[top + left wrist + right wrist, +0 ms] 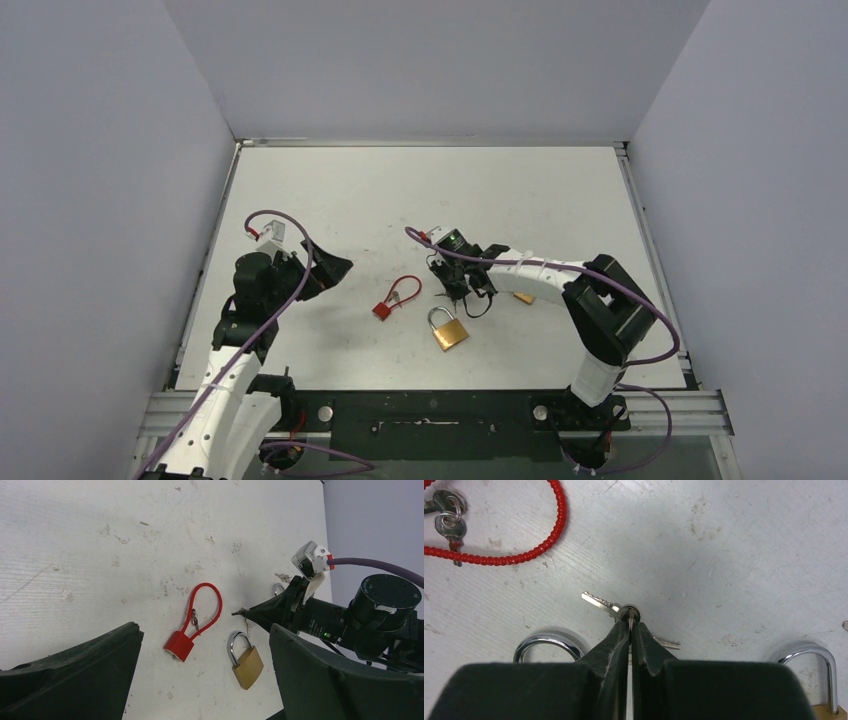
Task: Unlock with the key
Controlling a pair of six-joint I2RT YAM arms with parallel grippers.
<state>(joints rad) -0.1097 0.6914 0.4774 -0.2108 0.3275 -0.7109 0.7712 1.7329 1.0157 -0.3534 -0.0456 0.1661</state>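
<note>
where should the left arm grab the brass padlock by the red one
Probably its brass body, from straight above, jaws across the two side edges: it lies flat, shackle pointing away, so that leaves the bottom end free for the key.

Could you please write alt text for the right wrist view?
The right gripper is shut on a small bunch of silver keys at centre, over the white table. A red cable loop with a second key bunch curves at upper left; two silver shackles show along the bottom.
</note>
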